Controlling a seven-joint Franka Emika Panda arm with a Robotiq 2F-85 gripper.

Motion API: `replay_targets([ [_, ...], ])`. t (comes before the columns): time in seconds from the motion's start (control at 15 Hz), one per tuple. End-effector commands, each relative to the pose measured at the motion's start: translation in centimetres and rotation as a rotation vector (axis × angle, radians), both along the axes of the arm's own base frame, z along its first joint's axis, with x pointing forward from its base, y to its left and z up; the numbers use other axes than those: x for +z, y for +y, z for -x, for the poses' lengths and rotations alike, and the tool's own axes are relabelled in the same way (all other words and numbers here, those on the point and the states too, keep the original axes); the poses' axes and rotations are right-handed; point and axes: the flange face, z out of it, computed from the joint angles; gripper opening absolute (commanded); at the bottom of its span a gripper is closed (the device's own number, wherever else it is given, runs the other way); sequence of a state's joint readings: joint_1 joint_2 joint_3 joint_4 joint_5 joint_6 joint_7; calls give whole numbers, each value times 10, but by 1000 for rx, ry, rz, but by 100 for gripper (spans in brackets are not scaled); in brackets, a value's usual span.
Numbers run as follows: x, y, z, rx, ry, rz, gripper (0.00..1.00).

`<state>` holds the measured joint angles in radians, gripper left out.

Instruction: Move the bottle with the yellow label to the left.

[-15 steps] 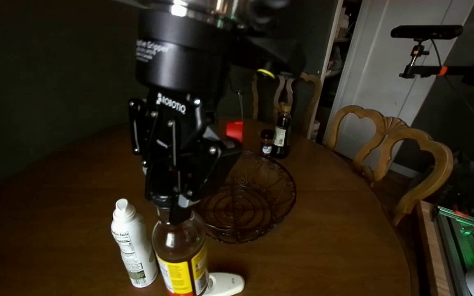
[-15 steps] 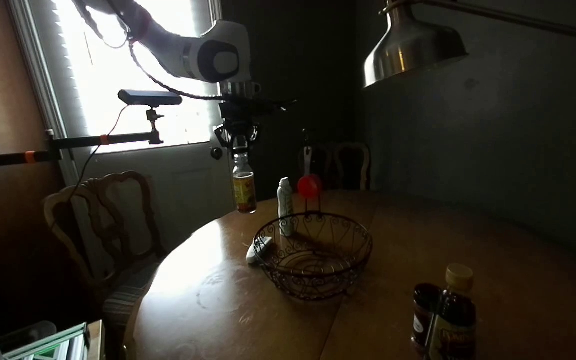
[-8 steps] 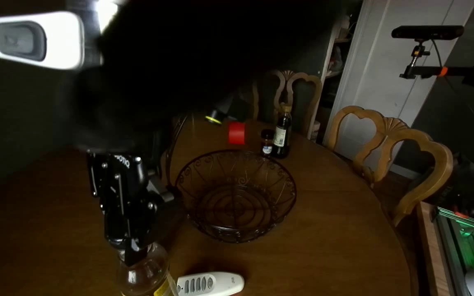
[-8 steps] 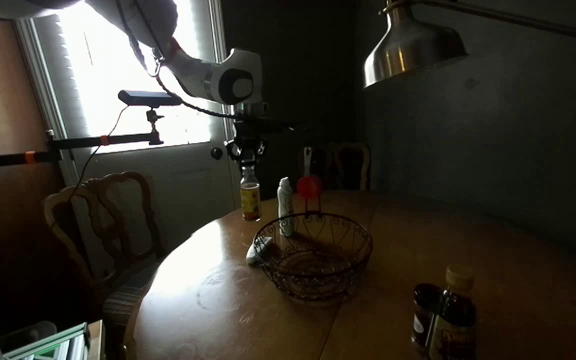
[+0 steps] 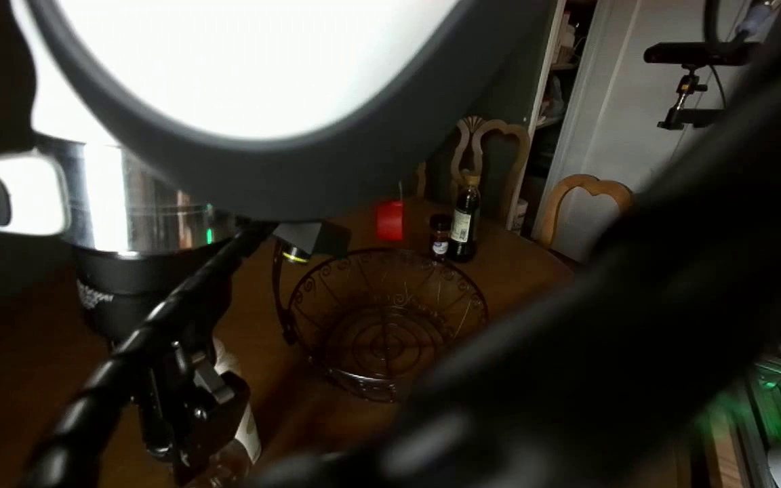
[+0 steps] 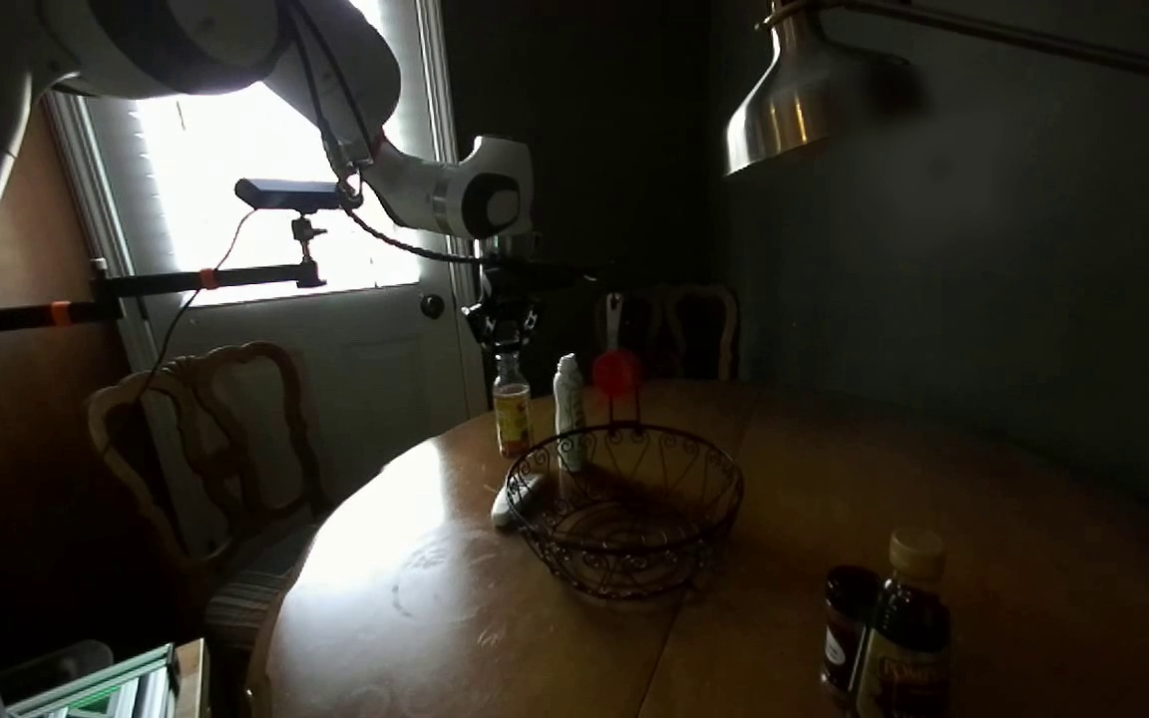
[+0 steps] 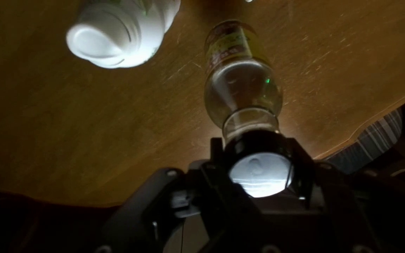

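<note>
In an exterior view, end effector gripping the top of the roughly upright bottle with the yellow label, base contact with tabletop unclear, white bottle near, dark wire basket, jar, dark bottle

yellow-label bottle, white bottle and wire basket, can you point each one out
Yellow-label bottle (image 7: pixel 243 92): wrist view, on the clear glass between label and neck.
White bottle (image 6: pixel 569 403): in an exterior view, on its body.
Wire basket (image 6: pixel 624 426): in an exterior view, on its far rim.
</note>
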<state>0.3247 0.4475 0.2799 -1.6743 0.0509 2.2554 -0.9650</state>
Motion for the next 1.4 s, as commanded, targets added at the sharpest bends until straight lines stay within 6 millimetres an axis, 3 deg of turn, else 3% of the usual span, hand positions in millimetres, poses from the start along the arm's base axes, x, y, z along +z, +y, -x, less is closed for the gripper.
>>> replay_targets([
  [0.0,-5,19,-11,28,-16,-14,20],
  [0.33,-21,30,-17,62,-20,-14,20],
  [0.67,-21,31,-23,85,-32,-15,20],
  [0.73,-20,31,-23,89,-29,-20,70],
  [0.87,-14,29,-24,99,-34,-15,76],
  [1.07,7,24,-27,103,-50,-32,99],
  [1.33,40,0,-31,48,-82,-19,100],
])
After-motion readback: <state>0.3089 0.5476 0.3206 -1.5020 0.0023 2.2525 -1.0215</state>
